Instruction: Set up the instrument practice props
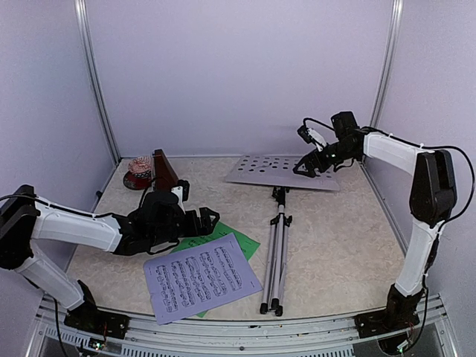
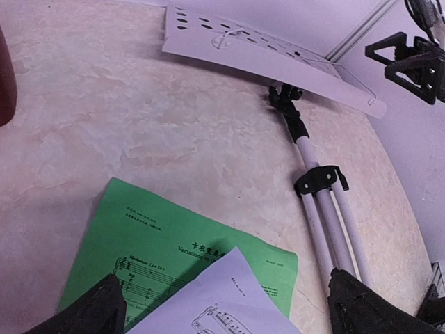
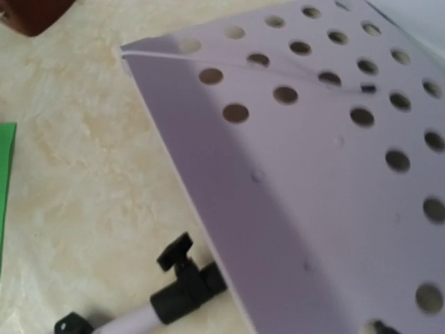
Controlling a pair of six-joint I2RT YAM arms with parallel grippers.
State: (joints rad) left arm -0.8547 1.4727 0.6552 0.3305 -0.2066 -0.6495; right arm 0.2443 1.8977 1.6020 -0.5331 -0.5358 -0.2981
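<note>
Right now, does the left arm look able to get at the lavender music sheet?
Probably yes. The open left gripper hangs right beside the lavender sheet, over the green sheet beneath it, and nothing lies on top of the lavender sheet.

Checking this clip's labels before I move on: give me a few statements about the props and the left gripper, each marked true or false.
1. The music stand lies on the table, legs folded together. True.
2. The green sheet covers the lavender sheet. False: the lavender sheet lies partly over the green one.
3. The metronome stands upright at the far left. True.
4. The left gripper is shut on a sheet. False: it is open, holding nothing.
5. A sheet rests on the stand's desk. False: the desk is bare.
</note>
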